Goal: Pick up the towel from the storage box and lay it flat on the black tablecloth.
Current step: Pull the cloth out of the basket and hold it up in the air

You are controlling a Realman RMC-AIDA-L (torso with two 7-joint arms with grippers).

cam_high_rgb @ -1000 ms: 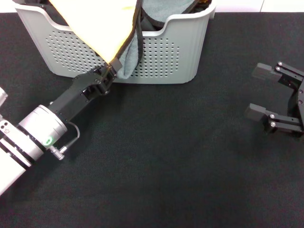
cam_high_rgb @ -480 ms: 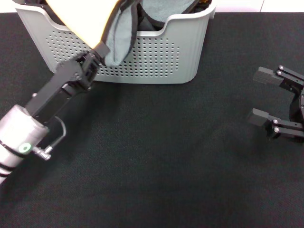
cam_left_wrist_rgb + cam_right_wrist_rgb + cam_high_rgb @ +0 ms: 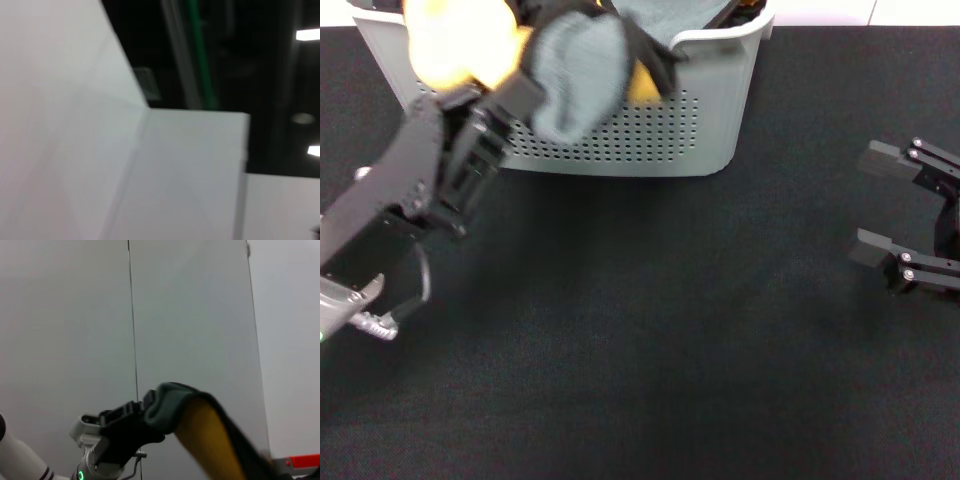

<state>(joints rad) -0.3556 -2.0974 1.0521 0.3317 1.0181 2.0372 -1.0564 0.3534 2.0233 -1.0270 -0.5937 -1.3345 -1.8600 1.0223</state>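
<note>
now the left gripper [image 3: 525, 92] is closed on the towel [image 3: 575, 75], lifted above the storage box [image 3: 710, 120].
right wrist view shows the towel's yellow side; right gripper [image 3: 900, 220] open, idle over the black tablecloth [image 3: 670, 350].

The towel [image 3: 570, 75] is motion-blurred; its upper part is cut off by the frame edge above the storage box [image 3: 650, 125]. The left gripper [image 3: 515, 100] fingertips are visible, pinching the towel beside the storage box. The right gripper [image 3: 890, 215], well apart from the storage box, is cut off at the frame edge.
</note>
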